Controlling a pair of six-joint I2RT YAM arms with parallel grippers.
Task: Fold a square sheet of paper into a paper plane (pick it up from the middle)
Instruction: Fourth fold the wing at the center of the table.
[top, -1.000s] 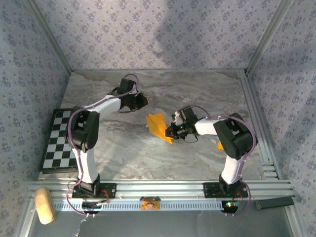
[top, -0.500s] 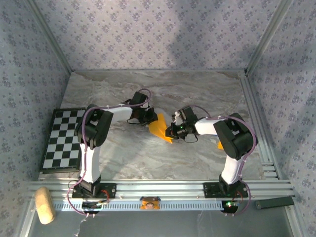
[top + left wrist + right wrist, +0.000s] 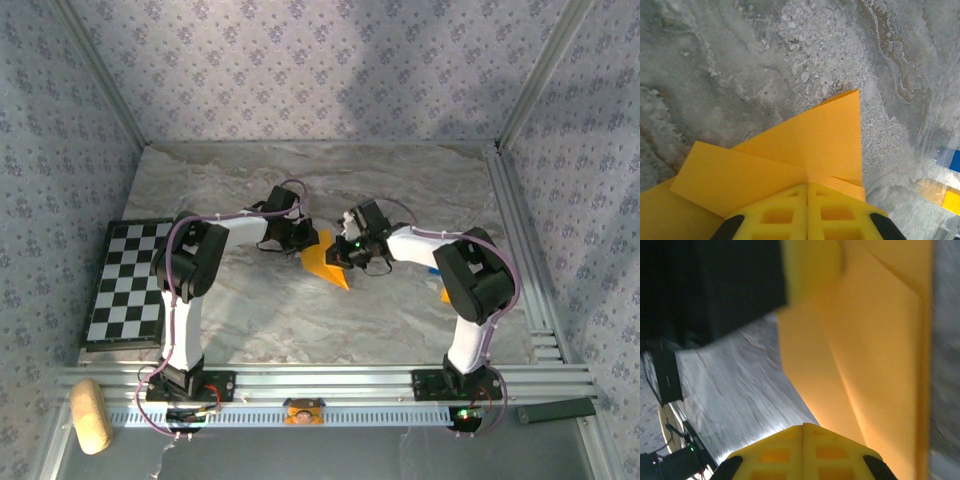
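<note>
Two arms bend inward to frame centre; left tool (image 3: 305, 244) rests on one folded paper sheet (image 3: 325, 263), right tool (image 3: 344, 253) closed beside it.

Soft even light, right-wrist blur

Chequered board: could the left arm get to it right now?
Probably: nothing blocks the chequered board, and the left gripper only rests on the folded paper, with nothing to drop first.

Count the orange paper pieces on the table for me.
2. The folded paper sits at the middle of the table, between the left gripper and right gripper; a tiny scrap lies beside the right arm. More may hide under the arms.
</note>
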